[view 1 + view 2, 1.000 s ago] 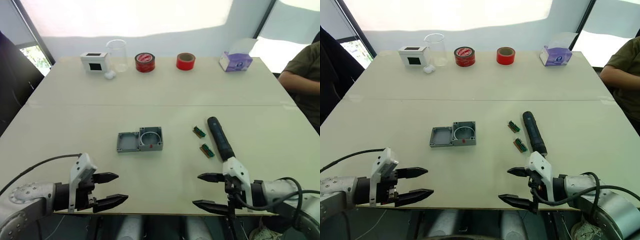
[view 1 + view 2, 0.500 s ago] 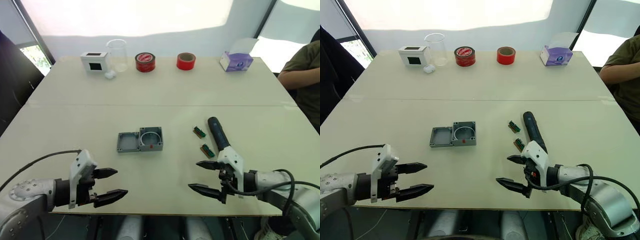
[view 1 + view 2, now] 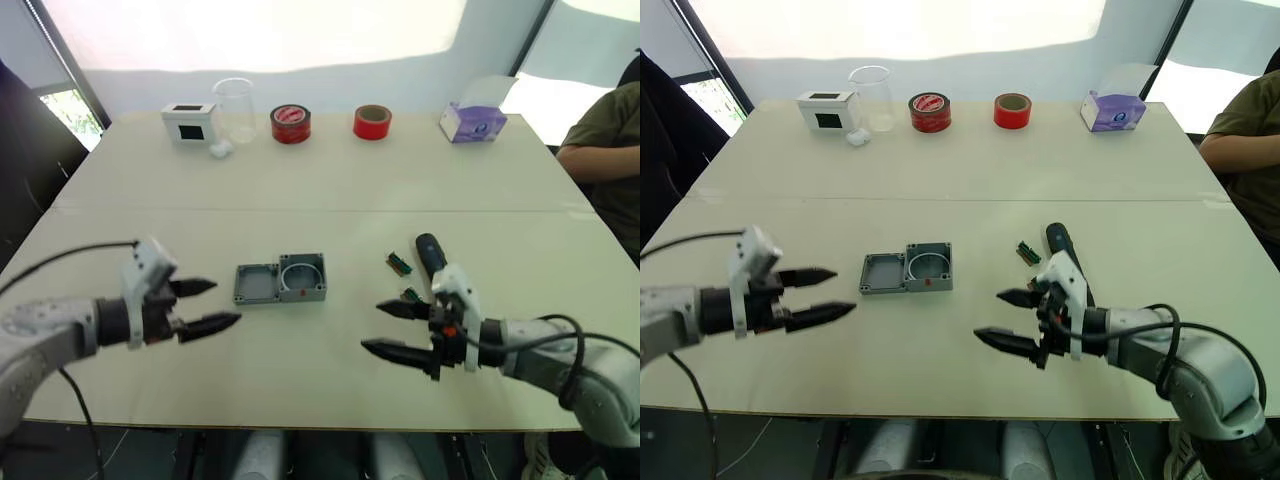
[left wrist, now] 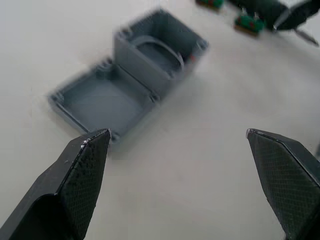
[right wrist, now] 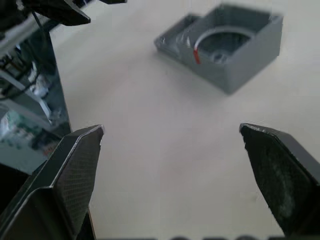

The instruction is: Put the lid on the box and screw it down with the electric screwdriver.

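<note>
Pale desk (image 3: 330, 180): lid (image 3: 256, 284) touches box (image 3: 302, 277) mid-desk, uncovered. Electric screwdriver (image 3: 430, 254) lies behind right pincer (image 3: 392, 329). Both pincers apart, empty; left pincer (image 3: 205, 305) approaches lid. Next: grasp it.

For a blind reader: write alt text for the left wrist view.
The open left gripper points at the shallow grey lid, lying rim-up against the deeper grey box on a pale table. Small green pieces lie beyond.
</note>
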Motion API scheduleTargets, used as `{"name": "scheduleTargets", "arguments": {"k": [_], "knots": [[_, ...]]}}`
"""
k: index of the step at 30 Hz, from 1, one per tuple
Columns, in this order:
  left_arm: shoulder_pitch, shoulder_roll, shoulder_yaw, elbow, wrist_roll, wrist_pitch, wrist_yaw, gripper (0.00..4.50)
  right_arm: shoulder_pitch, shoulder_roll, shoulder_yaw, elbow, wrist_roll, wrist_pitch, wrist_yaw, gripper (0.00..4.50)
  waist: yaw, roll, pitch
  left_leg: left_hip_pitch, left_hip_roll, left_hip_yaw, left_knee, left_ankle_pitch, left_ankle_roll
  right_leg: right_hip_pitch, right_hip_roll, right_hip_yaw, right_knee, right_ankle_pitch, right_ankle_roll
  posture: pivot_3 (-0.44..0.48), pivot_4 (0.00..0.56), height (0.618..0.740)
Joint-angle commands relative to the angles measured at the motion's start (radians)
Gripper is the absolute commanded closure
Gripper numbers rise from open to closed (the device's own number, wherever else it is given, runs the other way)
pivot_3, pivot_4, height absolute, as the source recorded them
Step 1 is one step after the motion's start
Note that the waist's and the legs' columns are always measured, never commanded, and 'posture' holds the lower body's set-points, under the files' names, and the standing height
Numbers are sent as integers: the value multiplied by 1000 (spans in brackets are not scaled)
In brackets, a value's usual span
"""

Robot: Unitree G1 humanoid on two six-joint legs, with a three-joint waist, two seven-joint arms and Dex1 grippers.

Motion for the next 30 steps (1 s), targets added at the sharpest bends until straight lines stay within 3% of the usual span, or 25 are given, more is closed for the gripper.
{"name": "scheduleTargets", "arguments": {"k": [1, 4, 6, 10, 14, 25, 28, 30], "knots": [[-290, 59, -220, 74, 194, -135, -98, 25, -134, -11, 22, -6, -66, -54, -2, 0, 4, 0, 0, 0, -1, 0, 1, 0, 0, 0, 0, 0, 0, 0, 0, 0, 150, 740], [-499, 61, -485, 117, 363, -172, -230, 25, -166, -18, 98, -33, -139, -73, -7, 0, 1, 0, -1, -4, -2, 2, 0, 0, 0, 0, 1, 1, 0, 3, -3, 0, 150, 740], [-624, 4, -602, 151, 408, -159, -292, 25, -170, -13, 148, -59, -187, -85, -22, 0, 0, 1, -1, -9, -3, 2, 0, 0, 0, -4, 3, 0, 0, 5, 0, 0, 150, 740], [-721, -65, -714, 208, 495, -181, -359, 25, -163, 6, 169, -72, -216, -95, -40, 0, -4, -1, 0, -23, -3, 3, 8, 3, -3, -17, 6, -1, 9, 7, 4, 0, 150, 740], [-803, -173, -928, 313, 649, -195, -427, 25, -96, 23, 147, -117, -261, -104, -113, 0, -1, -1, 0, -26, -2, 3, 14, 1, 2, -20, 7, -1, 13, 6, 8, 0, 150, 740], [-816, -276, -995, 418, 797, -301, -510, 25, -32, 64, 109, -206, -259, -68, -238, 0, -1, -2, 1, -27, -1, 2, 21, 0, 3, -19, 8, -1, 17, 6, 12, 0, 150, 740], [-813, -310, -1001, 446, 831, -328, -506, 675, -26, 66, 102, -214, -256, -66, -252, 0, 0, -2, 1, -27, -1, 1, 22, 0, 3, -19, 8, -1, 17, 6, 12, 0, 150, 740], [-810, -323, -997, 455, 846, -339, -512, 1485, -23, 67, 101, -216, -256, -66, -259, 0, -1, -2, 1, -27, -1, 1, 22, 0, 3, -19, 8, -1, 17, 6, 12, 0, 150, 740]]}}
